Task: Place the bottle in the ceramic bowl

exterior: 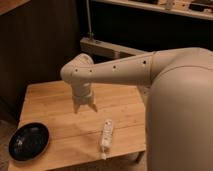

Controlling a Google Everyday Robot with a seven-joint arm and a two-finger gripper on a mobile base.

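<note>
The gripper [84,107] points straight down, its jaws spread apart with a clear gap between the two tips and nothing held in them. They hang above the middle of the wooden surface [50,100]; the tips do not touch the wood.

Just to the right of the jaws and nearer the front edge lies the bottle [106,135], whitish and slim, resting on its side on the surface. Its long axis runs roughly from the jaws toward the front edge, with the narrow end pointing at that edge. It is near the jaws but apart from them.

Farther out, to the left of the jaws and also toward the front, sits the ceramic bowl [29,141], round, black and glossy, at the front left corner of the surface. It is well apart from both the jaws and the bottle.

Above the jaws the wrist rises into a rounded joint, and from there the pale arm [117,70] stretches right to the robot's bulky body [180,110], which fills the right side of the view.
</note>
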